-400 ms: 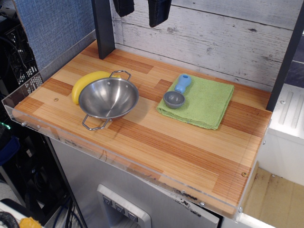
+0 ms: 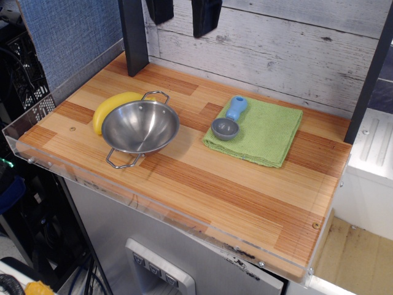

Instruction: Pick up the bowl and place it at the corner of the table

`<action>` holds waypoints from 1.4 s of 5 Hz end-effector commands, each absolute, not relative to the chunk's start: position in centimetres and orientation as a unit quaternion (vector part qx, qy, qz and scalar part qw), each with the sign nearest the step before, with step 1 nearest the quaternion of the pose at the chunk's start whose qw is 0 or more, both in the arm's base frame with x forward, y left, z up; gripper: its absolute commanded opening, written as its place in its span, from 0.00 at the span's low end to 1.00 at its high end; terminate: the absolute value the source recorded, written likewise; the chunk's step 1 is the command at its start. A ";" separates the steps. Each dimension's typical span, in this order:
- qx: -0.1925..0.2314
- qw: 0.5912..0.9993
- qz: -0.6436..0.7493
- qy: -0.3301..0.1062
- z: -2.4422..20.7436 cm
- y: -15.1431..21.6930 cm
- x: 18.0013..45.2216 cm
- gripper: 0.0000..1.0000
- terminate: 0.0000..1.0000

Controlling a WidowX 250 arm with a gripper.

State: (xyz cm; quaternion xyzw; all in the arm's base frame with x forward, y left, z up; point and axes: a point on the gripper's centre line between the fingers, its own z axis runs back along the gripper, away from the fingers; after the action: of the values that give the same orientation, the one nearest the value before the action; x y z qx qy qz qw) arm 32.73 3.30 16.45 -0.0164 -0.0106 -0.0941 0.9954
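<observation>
The shiny steel bowl (image 2: 140, 127) with two wire loop handles sits upright on the left part of the wooden table (image 2: 239, 196), touching a yellow banana (image 2: 110, 108) behind it. My gripper (image 2: 183, 13) hangs at the top edge of the view, high above the back of the table and well behind the bowl. Only its two dark fingers (image 2: 205, 16) show, with a wide gap between them and nothing in it.
A green cloth (image 2: 263, 132) lies at the right middle, with a small grey scoop with a blue handle (image 2: 228, 120) on its left edge. A dark post (image 2: 133, 37) stands at the back left. A clear acrylic rim (image 2: 37, 135) edges the table.
The gripper fingers have shifted very slightly at the top of the view. The bowl, banana, scoop and cloth have not moved.
</observation>
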 end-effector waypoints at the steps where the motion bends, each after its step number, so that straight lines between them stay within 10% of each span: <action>1: 0.002 0.998 -0.059 0.028 9.9 5.4 34.2 1.00 0.00; 3: 0.023 0.994 -0.047 0.099 0.1 7.8 29.5 1.00 0.00; 5: 0.040 0.991 -0.083 0.099 -2.0 6.6 27.7 1.00 0.00; 6: 0.036 0.991 -0.084 0.095 -1.9 6.1 27.8 0.00 0.00; 7: 0.045 0.989 -0.093 0.101 -1.5 5.6 27.9 0.00 0.00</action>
State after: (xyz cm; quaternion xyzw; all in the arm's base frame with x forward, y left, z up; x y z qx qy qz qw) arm 29.78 5.54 -0.02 0.0536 0.0726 -0.0940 0.9915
